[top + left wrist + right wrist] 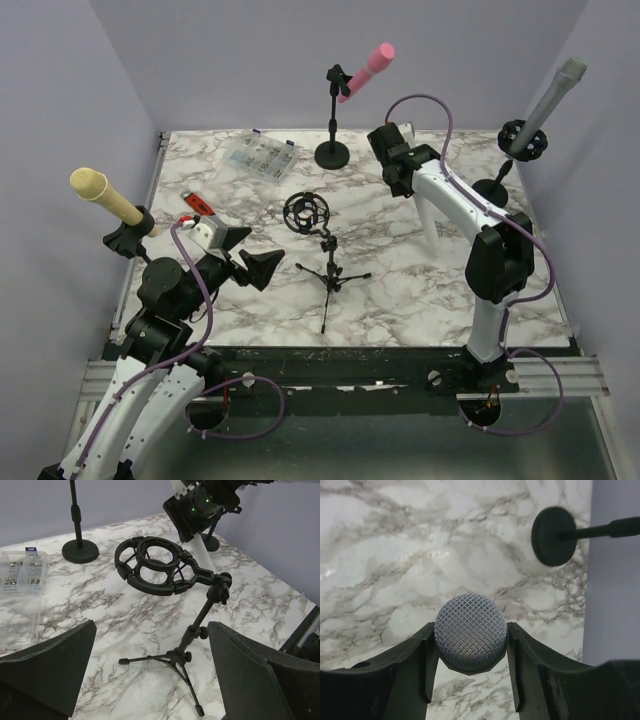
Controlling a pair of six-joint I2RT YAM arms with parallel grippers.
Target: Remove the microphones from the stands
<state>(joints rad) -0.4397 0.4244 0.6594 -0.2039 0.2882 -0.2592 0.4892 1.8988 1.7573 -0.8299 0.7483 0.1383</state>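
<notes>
The table [420, 290] has a white-and-grey marble finish, smooth, with a soft sheen where the light catches it. The tripod stand [197, 625] in its middle looks like matt black metal, and its shock mount [150, 565] like matt black plastic. Beyond the stand to the right, the microphone [470, 630] has a head of fine woven metal mesh, silvery and dull. The right gripper [470, 647] around it is matt black plastic, faintly grainy. Behind the stand to the left lies a clear, glossy plastic box [260, 157]. Straight behind the stand, the pink microphone [367, 68] looks matt and foam-like.
</notes>
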